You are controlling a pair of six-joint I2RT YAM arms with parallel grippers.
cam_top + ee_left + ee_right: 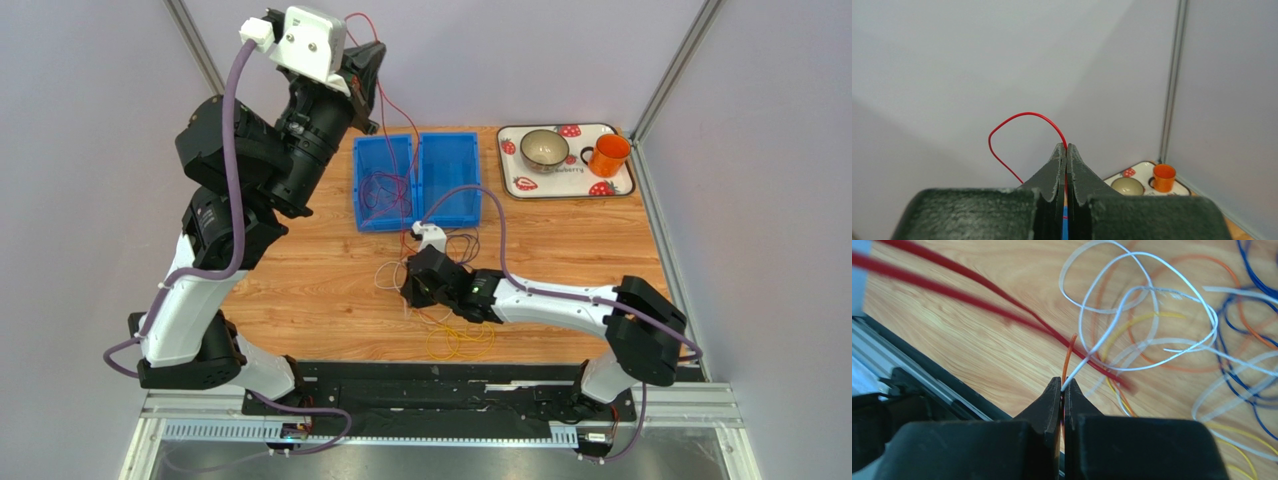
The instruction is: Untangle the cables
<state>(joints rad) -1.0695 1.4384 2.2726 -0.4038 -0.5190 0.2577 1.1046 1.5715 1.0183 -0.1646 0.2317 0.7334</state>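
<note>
Between the closed jaws of the right gripper point(1062, 385), low over the wooden table point(977, 350), sit 2 ends: a thin white wire point(1084, 359) and a thin orange wire point(1070, 352). Just ahead and right of its tips spreads the loose tangle of coloured cables point(1172, 347). Far above-left, the left gripper point(1066, 148) pinches a thin red wire point(1017, 116), whose length slopes down toward that tangle; freeing it likely means pulling along that line.

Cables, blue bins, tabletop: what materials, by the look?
Cables: thin wire in smooth coloured sheathing, probably plastic insulation; they hold springy loops.
Blue bins: likely moulded plastic, uniform saturated colour, slight sheen.
Tabletop: wood or wood-look laminate, visible grain; cannot tell which.
</note>
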